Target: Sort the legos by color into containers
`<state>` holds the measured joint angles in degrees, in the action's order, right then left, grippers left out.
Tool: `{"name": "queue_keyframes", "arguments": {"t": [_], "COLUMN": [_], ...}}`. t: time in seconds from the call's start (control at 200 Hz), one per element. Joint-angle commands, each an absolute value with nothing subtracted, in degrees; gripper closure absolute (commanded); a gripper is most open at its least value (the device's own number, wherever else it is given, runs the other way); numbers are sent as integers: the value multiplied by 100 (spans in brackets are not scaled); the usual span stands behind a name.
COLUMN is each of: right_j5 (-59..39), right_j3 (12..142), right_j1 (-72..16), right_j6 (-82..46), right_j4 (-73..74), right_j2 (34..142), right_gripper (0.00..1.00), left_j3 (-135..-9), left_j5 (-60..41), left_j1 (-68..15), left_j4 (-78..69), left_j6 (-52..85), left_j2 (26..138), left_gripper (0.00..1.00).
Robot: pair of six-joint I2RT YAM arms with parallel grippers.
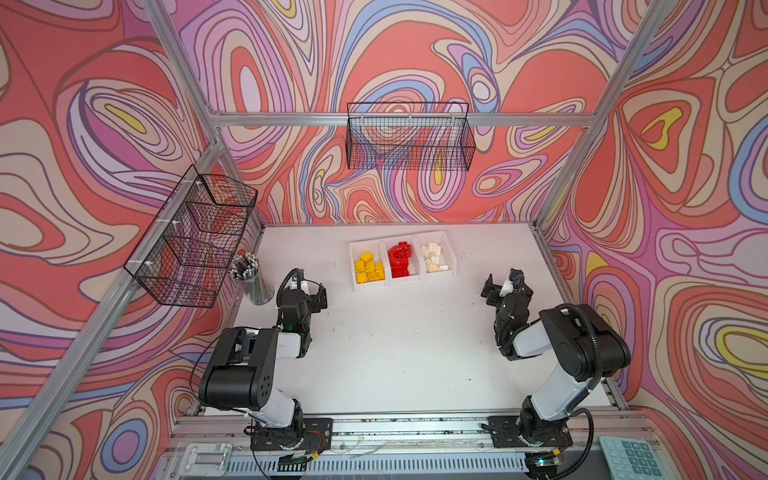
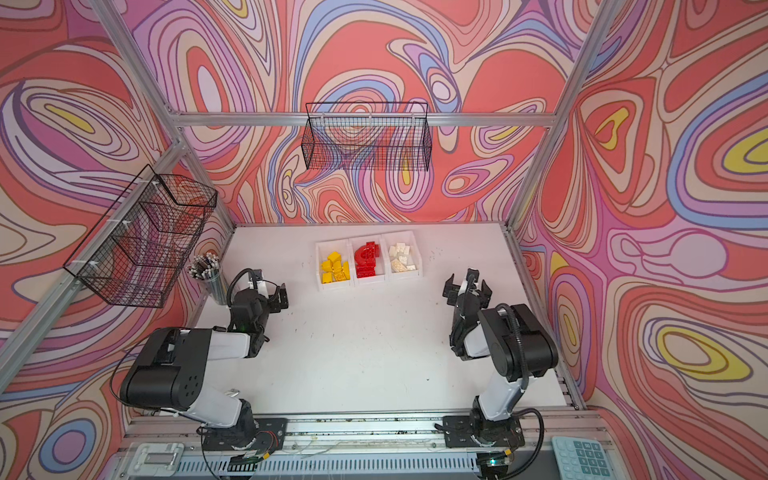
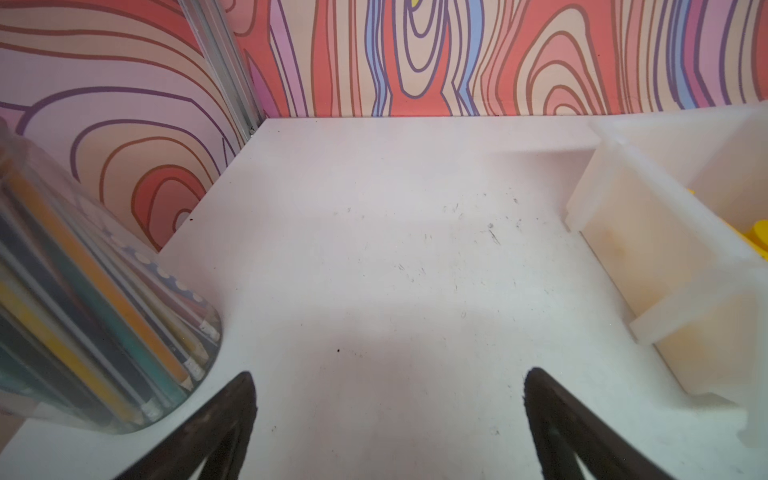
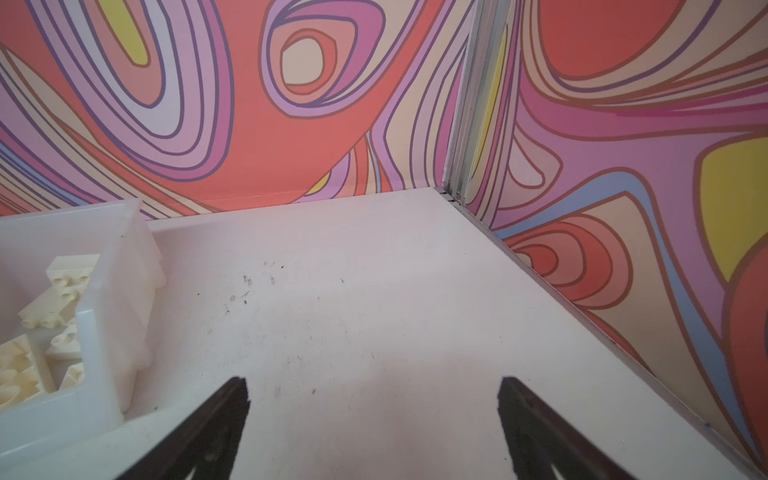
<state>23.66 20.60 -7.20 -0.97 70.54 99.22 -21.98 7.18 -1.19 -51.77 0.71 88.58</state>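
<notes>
Three white containers [image 1: 402, 282] stand joined in a row near the back of the desk [image 1: 395, 357], and every lego in sight lies inside them. In both top views the yellow legos [image 1: 368, 269] fill the bin at the left of the row, the red legos [image 1: 400, 259], arch piece among them, the middle one, and the white legos [image 1: 434, 258] the one at the right. The left jaws stand wide apart and hold nothing, above bare desk between the clear cup of pencils [image 3: 95, 316] and the yellow bin's outer wall. The right jaws are likewise spread and empty, above bare desk near the white bin. A black wire basket [image 1: 409, 139] hangs on the back wall
</notes>
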Motion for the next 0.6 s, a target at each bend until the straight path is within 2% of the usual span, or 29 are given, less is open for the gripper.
{"name": "queue_keyframes", "arguments": {"t": [0.0, 0.596], "right_j5": [2308, 2307], "right_j3": [2050, 2065], "right_j1": [-717, -718], "right_j6": [-118, -114], "right_j4": [6953, 6944], "right_j2": [9853, 9860], "right_gripper": [2, 2], "left_j3": [-2145, -2109], "left_j5": [610, 747], "left_j1": [-164, -272], "left_j4": [-5152, -5221], "left_j6": [81, 8], "left_j2": [8840, 8842], "left_gripper": [0, 0]}}
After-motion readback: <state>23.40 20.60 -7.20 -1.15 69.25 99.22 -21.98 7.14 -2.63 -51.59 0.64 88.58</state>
